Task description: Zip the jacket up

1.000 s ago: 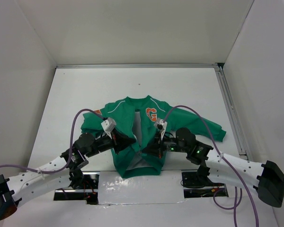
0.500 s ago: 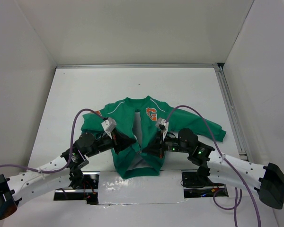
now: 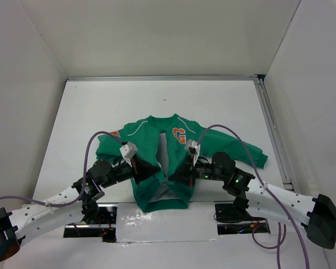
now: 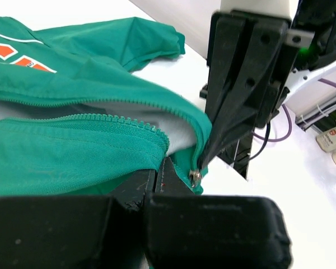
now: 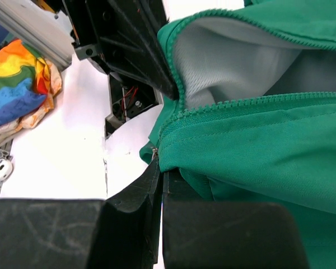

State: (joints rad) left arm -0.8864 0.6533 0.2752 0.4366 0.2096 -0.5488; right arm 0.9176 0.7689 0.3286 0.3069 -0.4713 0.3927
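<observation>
Right now the jacket (image 3: pixel 151 143) lies front up in the middle of the white counter (image 3: pixel 101 106), collar away from me and hem toward my bases, its orange G (image 3: pixel 179 135) showing. The front is open for most of its length, and grey lining (image 5: pixel 241 61) shows between the two rows of zipper teeth (image 4: pixel 117 120). Both sets of jaws meet low on the opening, near the hem. My left jaws are closed, pinching the green edge of the panel on their side just beside the bottom of the teeth. My right jaws are closed too, clamped on the zipper pull, tips down at the small metal slider (image 4: pixel 195 177). The sleeves (image 3: pixel 243 147) spread out to either side.
</observation>
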